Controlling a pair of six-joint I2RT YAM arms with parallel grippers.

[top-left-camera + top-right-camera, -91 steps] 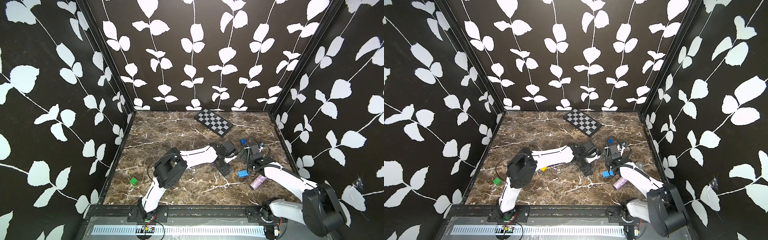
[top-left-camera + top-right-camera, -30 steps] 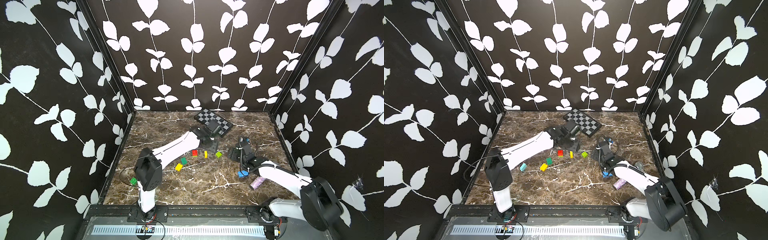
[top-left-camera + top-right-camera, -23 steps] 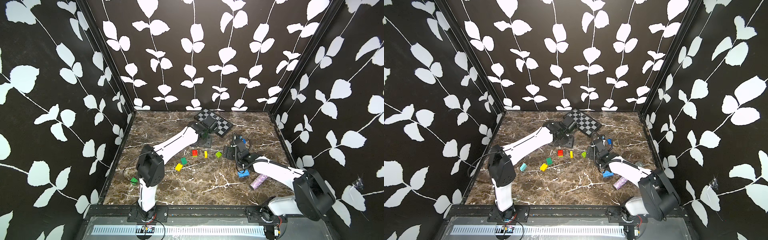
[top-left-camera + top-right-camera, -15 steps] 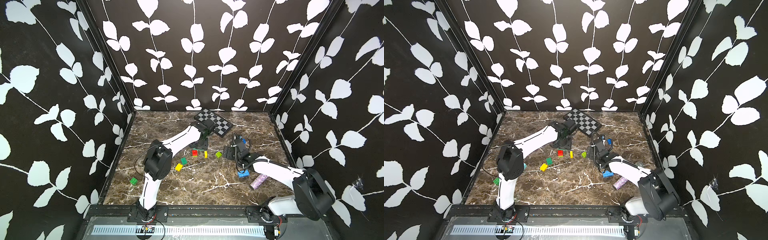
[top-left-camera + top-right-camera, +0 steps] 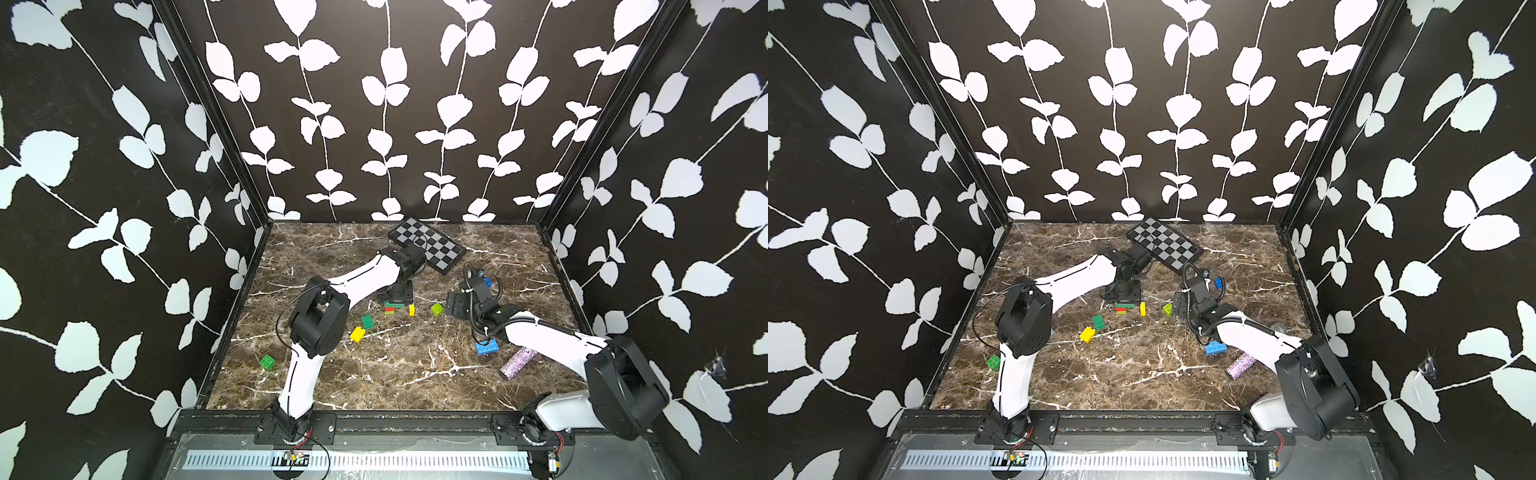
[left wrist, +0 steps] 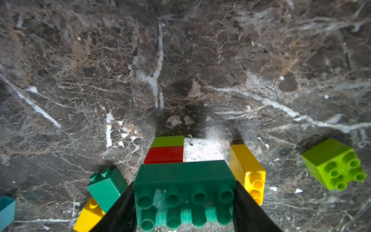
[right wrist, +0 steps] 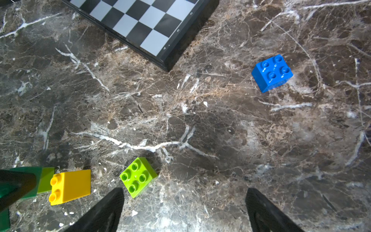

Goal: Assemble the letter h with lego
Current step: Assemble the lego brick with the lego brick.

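Dark green brick (image 6: 183,172) smooth glossy plastic; tabletop (image 6: 180,60) polished veined marble look; checkered board (image 7: 140,22) satin; cylinder (image 5: 518,363) glittery.

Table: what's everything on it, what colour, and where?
joined bricks: one stack, dark green, red, lime; middle
yellow bricks: two; beside the stack, and nearer the front
lime brick: one; right of the stack
small dark green brick: one; before the stack
green brick: one, bright green; left wall
blue bricks: two; right side, one near, one far
teal brick: one; left wrist view only
checkered board: one, black and grey; back
glittery cylinder: one, purple; front right
left gripper: black; shut on the joined bricks
right gripper: black; open, empty
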